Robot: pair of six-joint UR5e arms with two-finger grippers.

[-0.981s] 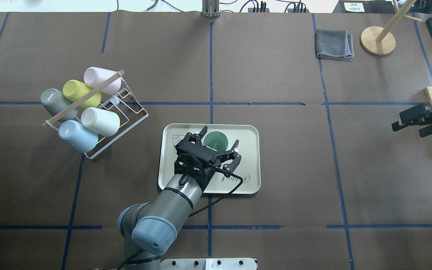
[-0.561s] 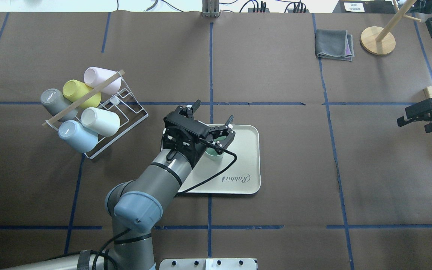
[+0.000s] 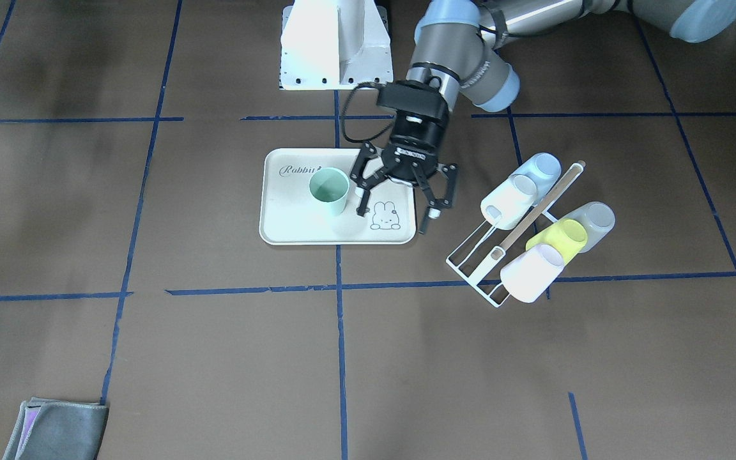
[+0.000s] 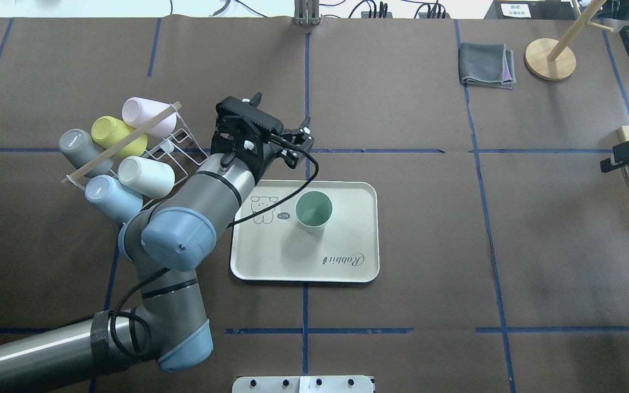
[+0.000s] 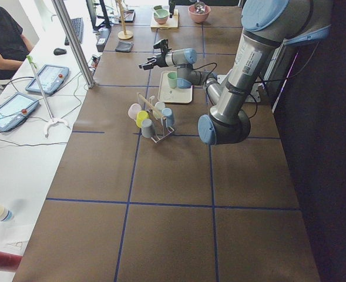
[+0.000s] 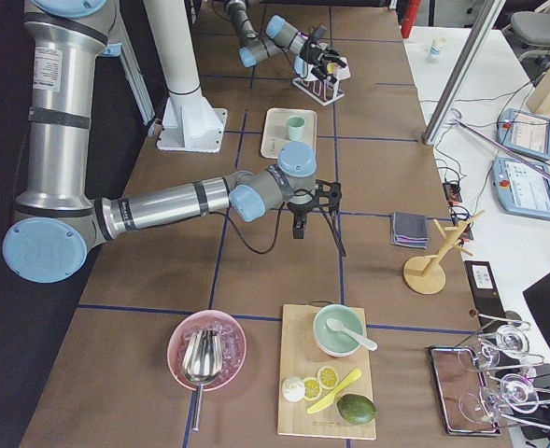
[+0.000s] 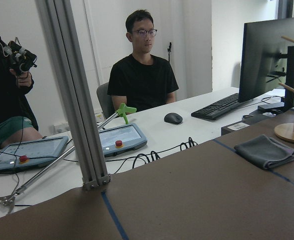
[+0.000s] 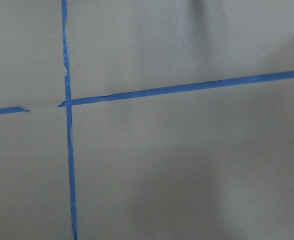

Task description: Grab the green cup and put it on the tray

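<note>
1. Front-facing view: the green cup [image 3: 329,190] is already standing upright, mouth up, on the tray [image 3: 298,220], near the tray's middle, between the "Rabbit" lettering and the bunny drawing. The left tool [image 3: 393,217] hangs over the rack-side end of the tray. Its fingers are spread wide and hold nothing.
2. Overhead view: same story. The cup sits well inside the tray's rim, just beside the bunny. The left tool looks raised and clear of the cup, not touching it. The right tool [image 4: 628,158] is well away from the tray at the edge of the view, and its fingers look apart and empty.
3. Left and right side views: the cup is small here but clearly upright on the tray. The right tool's long fingers show splayed open above the surface [image 6: 256,271].
4. Wrist views: no cup or tray in either. The left one looks out across the room, and the right one sees only bare surface and blue tape [image 8: 69,150].
5. Handling guess: it's a plastic tumbler, so probably very light, stiff and not fragile, but smooth and slightly tapered, so it could slide out of a loose pinch. If it needs regrasping, squeezing across the wall around mid-height seems safest. Pinching the rim with one finger inside would also work. The task looks basically done.
</note>
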